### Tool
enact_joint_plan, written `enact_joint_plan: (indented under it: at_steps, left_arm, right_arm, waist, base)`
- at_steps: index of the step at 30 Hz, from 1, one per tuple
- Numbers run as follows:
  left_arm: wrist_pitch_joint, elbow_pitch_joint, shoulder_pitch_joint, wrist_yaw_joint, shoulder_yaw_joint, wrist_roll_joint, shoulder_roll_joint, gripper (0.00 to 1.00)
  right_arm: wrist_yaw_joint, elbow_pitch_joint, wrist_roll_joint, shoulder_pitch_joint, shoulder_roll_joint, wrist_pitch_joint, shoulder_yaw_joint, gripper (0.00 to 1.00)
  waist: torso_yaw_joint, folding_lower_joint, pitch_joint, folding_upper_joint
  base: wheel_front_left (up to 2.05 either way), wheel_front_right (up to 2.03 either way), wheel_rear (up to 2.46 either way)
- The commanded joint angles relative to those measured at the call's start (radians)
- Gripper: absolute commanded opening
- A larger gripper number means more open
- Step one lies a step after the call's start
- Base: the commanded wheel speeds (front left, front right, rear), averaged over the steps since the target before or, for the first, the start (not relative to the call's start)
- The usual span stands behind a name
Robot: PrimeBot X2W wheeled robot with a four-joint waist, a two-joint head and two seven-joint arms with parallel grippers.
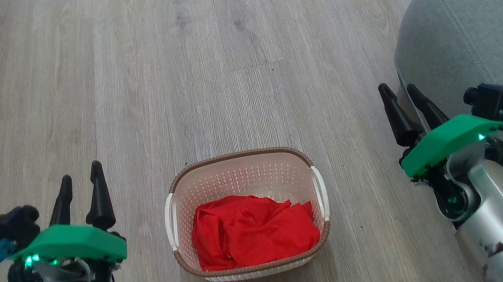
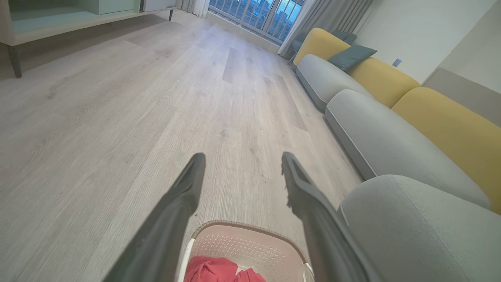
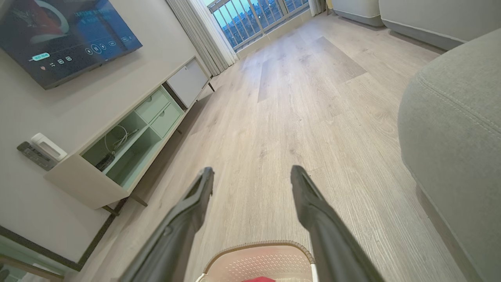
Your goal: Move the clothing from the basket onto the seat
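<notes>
The wrinkled bright red thin-fabric clothing (image 1: 253, 231) lies bundled in the small cream perforated plastic basket (image 1: 239, 159) on the pale wood-plank floor (image 1: 170, 73). The left gripper (image 1: 80, 171) and right gripper (image 1: 397, 86) flank it, both with fingers apart and empty. A shallow pinch could let the soft fabric slip, or a trailing fold could catch and drag the basket along (it looks light), dropping the garment short of the large grey-green upholstered seat (image 1: 480, 24).

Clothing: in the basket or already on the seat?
In the basket: the clothing lies bunched within its walls, apart from the seat.
</notes>
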Motion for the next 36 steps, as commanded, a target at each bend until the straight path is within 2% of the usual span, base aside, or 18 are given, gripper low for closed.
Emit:
enact_joint_plan:
  at_steps: [1, 36]
  left_arm:
    - [-0.014, -0.027, -0.068, -0.006, 0.027, 0.036, 0.019, 1.0]
    - [-0.112, 0.022, -0.179, -0.009, 0.082, 0.441, 0.004, 1.0]
  right_arm:
    - [0.0, -0.024, -0.033, -0.071, -0.013, -0.02, 0.019, 1.0]
    - [0.0, 0.075, -0.437, -0.213, -0.028, -0.119, 0.018, 1.0]
  waist:
    - [0.0, -0.0001, 0.001, 0.0]
    - [-0.009, -0.0001, 0.023, 0.0]
  base:
    - [0.0, 0.0, 0.0]
    - [0.0, 0.0, 0.0]
